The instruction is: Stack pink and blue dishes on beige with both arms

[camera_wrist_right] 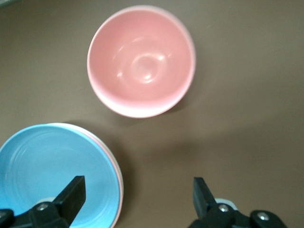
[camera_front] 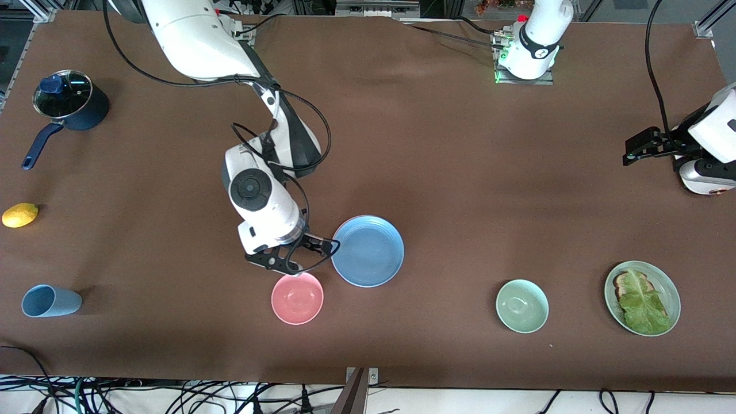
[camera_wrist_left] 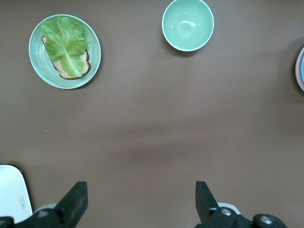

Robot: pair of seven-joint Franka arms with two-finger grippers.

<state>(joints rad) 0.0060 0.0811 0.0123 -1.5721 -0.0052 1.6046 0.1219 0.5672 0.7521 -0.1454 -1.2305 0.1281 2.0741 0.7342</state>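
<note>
From my station the stack looks built. The blue plate (camera_front: 368, 251) sits on top, and in the right wrist view I see a pink rim (camera_wrist_right: 117, 172) and a paler one peeking out under it, so I judge the pink plate and the beige plate are beneath it, though I cannot see their faces. What seems left is pulling the arms clear.

The right end effector (camera_front: 302, 255) hangs low just beside the blue plate's edge, between it and the pink bowl (camera_front: 297, 298), jaws spread wide and gripping nothing. The left end effector (camera_front: 647, 146) waits well apart from the blue plate, at the left arm's end of the counter (camera_front: 448, 144), fingers wide open and empty.

Containers, taken from the blue plate:
- the pink bowl just beside it, empty
- the mint bowl (camera_front: 522, 306) toward the left arm's end, empty
- past that a green plate (camera_front: 642, 297) with lettuce on bread
- toward the right arm's end, a blue cup (camera_front: 50, 301) on its side and a lidded pot (camera_front: 70, 100)
</note>
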